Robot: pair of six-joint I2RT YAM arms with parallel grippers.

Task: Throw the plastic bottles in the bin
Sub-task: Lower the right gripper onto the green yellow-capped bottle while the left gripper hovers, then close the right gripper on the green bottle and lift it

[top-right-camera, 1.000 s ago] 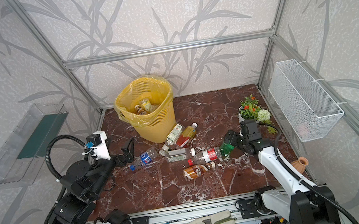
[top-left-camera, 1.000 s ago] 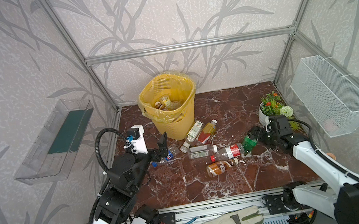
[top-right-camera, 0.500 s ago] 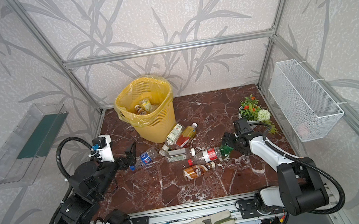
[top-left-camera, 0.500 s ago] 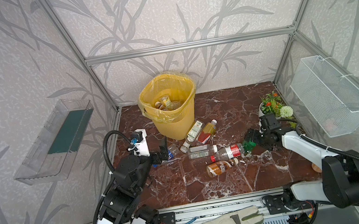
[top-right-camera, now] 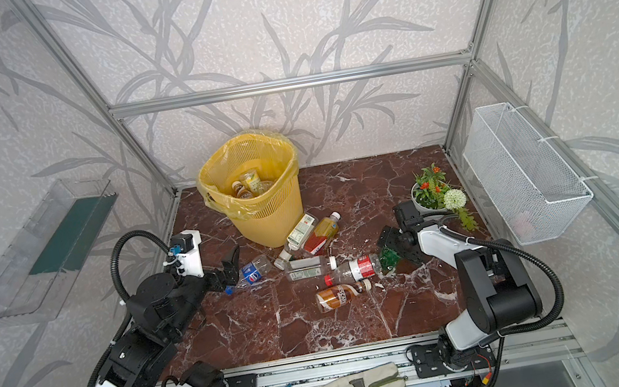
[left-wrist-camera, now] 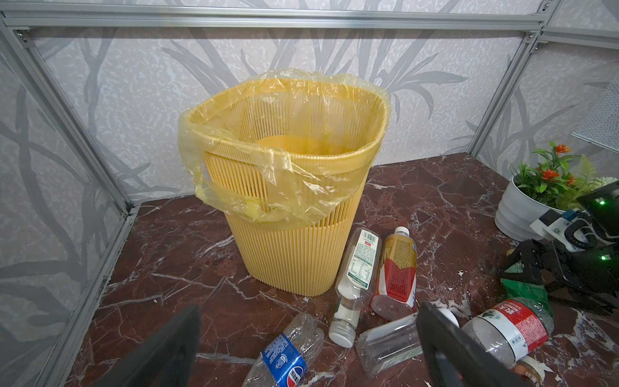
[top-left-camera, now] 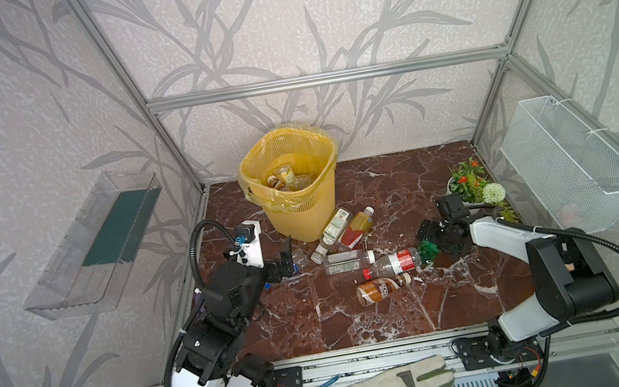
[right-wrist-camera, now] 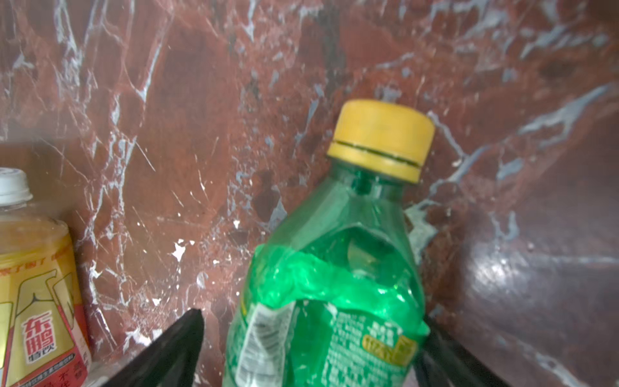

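Leftward since a second ago, my right hand [top-left-camera: 429, 243] now straddles the green bottle [right-wrist-camera: 335, 284] right of centre, not yet clenched. My left hand [left-wrist-camera: 310, 310] is released at the blue-label bottle [left-wrist-camera: 284, 358]. The bin [top-left-camera: 303, 220] stands upper centre.

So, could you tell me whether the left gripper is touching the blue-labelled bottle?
Apart. The left wrist view shows the blue-labelled bottle lying on the floor between the wide-open jaws of the left gripper, with a plain gap to each.
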